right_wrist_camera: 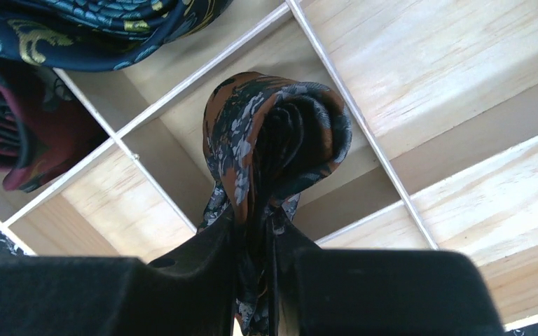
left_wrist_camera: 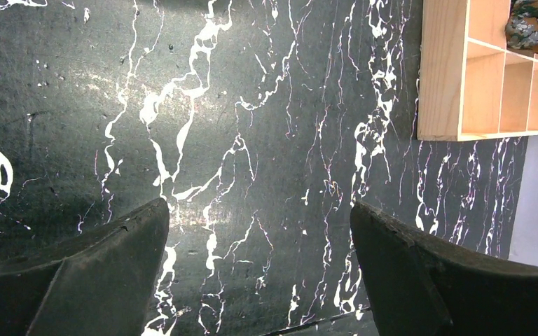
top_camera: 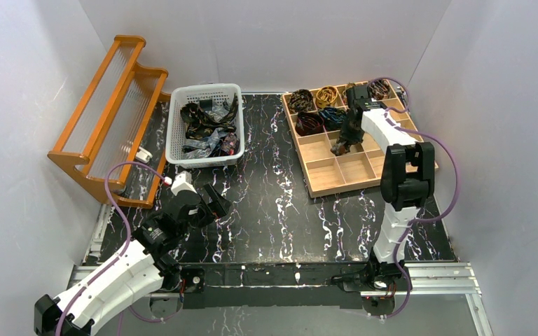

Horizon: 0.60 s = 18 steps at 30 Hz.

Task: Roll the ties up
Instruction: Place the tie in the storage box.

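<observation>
- Rust-brown tie (right_wrist_camera: 273, 140), wound into a tight coil, is pinched at its lower fold by the right gripper (right_wrist_camera: 256, 234). The jaws are pressed in on the fabric, and a loose tail trails down between them.
- The coil hangs above the wooden tray (top_camera: 343, 189), clear of the cell floors, with the open floor of one cell beneath it. It looks to be over an empty cell beside the filled ones, though exactly which cell cannot be told.
- The step in hand reads as the drop-off. To do it well, the arm should keep the coil over that one cell, so it doesn't straddle a divider.
- Lowering until the roll rests on the wood before the jaws part seems wise, since a release from height would likely let the coil spring loose.
- That dangling tail is the risk: it could snag a divider or drag the roll out, so a straight upward retreat looks safest.
- Close neighbours are the blue coil (right_wrist_camera: 91, 28) and the maroon coil (right_wrist_camera: 14, 147), each in its own cell and worth keeping clear of.
- The tray sits toward the far right corner of the table (top_camera: 273, 210), and its near rows are bare.
- Toward the near left corner, the left gripper (left_wrist_camera: 259, 217) is spread wide over dark marbled tabletop, holding nothing.
- Beyond it, by the far edge, the white basket (top_camera: 203, 89) holds the loose ties (top_camera: 207, 129) not yet rolled.
</observation>
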Each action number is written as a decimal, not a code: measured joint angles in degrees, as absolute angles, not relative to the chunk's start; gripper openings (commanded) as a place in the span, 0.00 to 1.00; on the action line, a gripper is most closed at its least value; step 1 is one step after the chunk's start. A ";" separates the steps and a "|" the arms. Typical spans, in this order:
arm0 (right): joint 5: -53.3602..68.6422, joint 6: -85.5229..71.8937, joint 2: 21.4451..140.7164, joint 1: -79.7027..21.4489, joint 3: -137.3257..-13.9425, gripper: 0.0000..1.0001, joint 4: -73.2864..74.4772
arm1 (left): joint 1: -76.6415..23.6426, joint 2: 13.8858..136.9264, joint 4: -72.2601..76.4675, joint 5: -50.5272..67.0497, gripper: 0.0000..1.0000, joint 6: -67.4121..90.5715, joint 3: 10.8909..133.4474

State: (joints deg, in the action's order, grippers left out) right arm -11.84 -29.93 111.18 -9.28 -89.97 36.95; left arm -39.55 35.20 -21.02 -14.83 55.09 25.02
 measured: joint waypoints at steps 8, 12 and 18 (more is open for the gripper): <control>-12.99 -28.12 114.78 -9.23 -94.00 0.01 38.76 | -39.55 34.48 -21.04 -14.83 0.98 55.57 25.02; -13.69 -26.76 115.94 -9.37 -95.61 0.01 39.72 | -39.55 34.46 -21.04 -14.83 0.98 55.75 25.02; -14.87 -23.77 117.43 -9.26 -97.23 0.01 40.27 | -39.55 34.87 -21.02 -14.83 0.98 55.75 25.02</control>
State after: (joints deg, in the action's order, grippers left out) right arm -14.87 -23.77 117.43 -9.26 -97.23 40.27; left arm -39.55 34.87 -21.02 -14.83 55.75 25.02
